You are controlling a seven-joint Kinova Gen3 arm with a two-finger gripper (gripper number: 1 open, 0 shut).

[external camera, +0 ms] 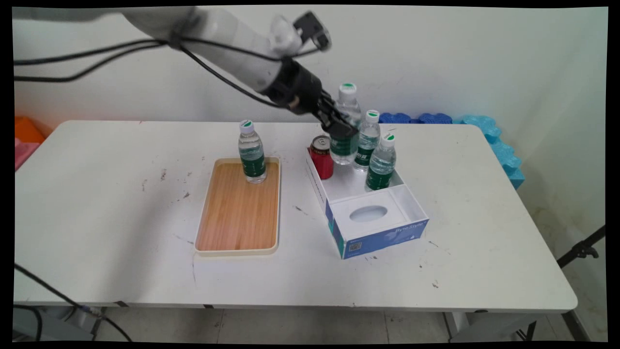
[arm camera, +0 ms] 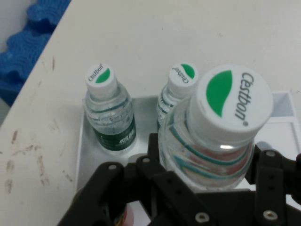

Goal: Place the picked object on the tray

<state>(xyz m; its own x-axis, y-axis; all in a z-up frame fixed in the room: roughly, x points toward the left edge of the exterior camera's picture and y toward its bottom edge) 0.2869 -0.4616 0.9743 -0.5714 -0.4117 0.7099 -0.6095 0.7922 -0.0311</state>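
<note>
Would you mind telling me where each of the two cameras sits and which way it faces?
Main view: fixed above the table's near side, facing the wall; shows the white arm and black two-finger tool shut on a raised clear plastic water bottle.
Hand view: mounted on the hand, looking along the tool down at the bottle's white cap.
Shared: that bottle and the white open-topped box.

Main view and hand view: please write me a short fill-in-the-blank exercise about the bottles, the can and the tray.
1. The gripper is shut on a water ____.
2. The wooden tray holds ____ bottle.
3. The can in the box is ____ in colour.
4. Every bottle cap is white and ____.

Missing words: bottle; one; red; green
</note>
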